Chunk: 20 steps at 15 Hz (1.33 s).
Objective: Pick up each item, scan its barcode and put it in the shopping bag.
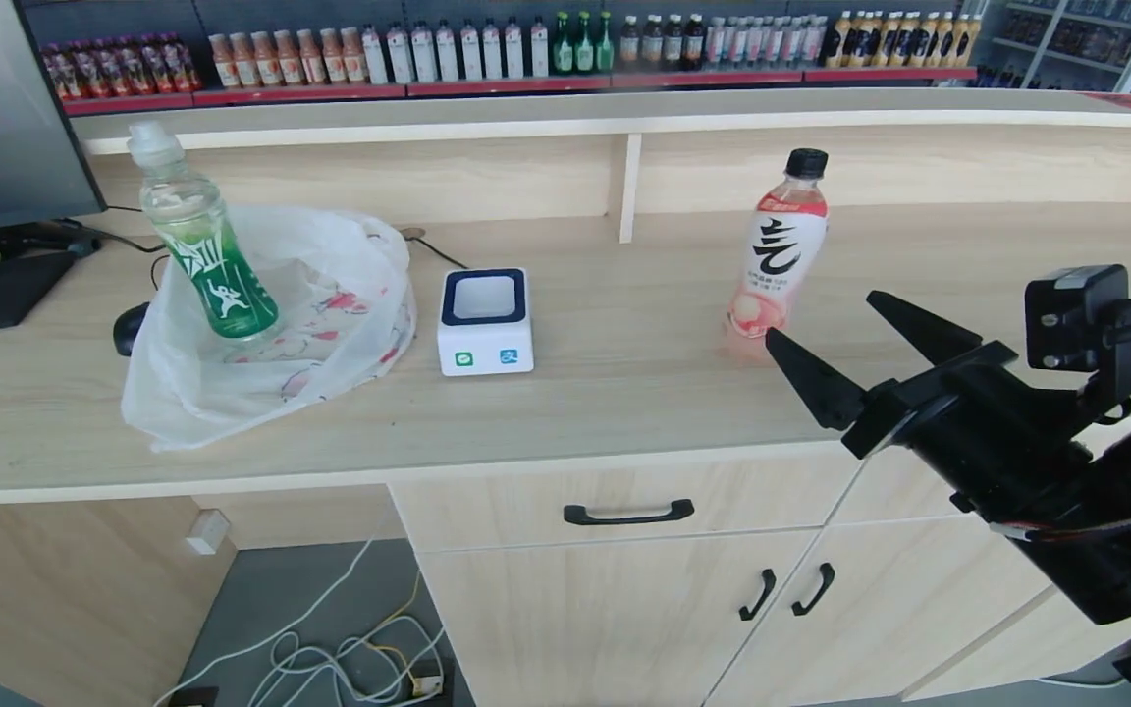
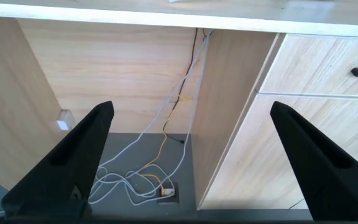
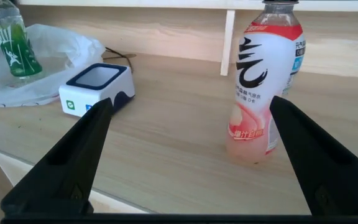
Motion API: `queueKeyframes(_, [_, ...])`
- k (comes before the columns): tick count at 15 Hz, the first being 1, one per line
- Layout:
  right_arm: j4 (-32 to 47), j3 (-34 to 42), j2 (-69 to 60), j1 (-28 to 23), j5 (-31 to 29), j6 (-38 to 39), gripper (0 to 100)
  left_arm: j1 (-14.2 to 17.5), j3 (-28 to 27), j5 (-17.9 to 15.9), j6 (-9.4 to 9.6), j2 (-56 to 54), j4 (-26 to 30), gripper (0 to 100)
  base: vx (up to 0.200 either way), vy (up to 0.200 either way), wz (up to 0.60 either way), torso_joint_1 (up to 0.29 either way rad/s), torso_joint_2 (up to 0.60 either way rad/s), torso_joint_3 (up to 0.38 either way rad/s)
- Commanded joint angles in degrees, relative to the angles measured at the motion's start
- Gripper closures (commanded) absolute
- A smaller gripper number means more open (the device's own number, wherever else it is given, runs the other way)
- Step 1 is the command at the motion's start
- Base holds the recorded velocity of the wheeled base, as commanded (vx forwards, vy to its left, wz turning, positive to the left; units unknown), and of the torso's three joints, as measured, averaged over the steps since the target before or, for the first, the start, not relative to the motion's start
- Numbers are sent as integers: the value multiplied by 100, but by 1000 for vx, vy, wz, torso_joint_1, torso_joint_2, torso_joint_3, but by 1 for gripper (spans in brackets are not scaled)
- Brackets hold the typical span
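A pink bottle (image 1: 780, 265), a green bottle (image 1: 212, 260), a white red-printed bag (image 1: 364, 295)

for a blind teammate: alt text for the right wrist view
A pink drink bottle stands upright on the counter ahead of the open right gripper. Farther off sit a white scanner and a plastic bag holding a green bottle.

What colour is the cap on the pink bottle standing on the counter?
Black. The cap shows best in the head view.
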Motion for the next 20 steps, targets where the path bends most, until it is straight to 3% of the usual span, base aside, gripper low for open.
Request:
queueKeyframes(1, [-8, -3, 48, 0, 1, -3, 0, -1, 0, 0, -3, -2, 0, 0, 0, -200, 0, 2, 7, 2])
queueKeyframes(3, [-8, 6, 57, 9, 1, -3, 0, -1, 0, 0, 5, -2, 0, 0, 0, -200, 0, -2, 5, 0])
queueKeyframes(13, [-8, 32, 259, 18, -8, -21, 0, -1, 0, -9, 32, -2, 0, 0, 0, 0, 0, 0, 0, 0])
queueKeyframes(17, [53, -794, 681, 71, 1, -39, 0, -1, 0, -9, 32, -2, 0, 0, 0, 0, 0, 0, 0, 0])
queueKeyframes(20, [730, -1365, 777, 132, -8, -39, 0, -1, 0, 0, 32, -2, 9, 0, 0, 0, 0, 0, 0, 0])
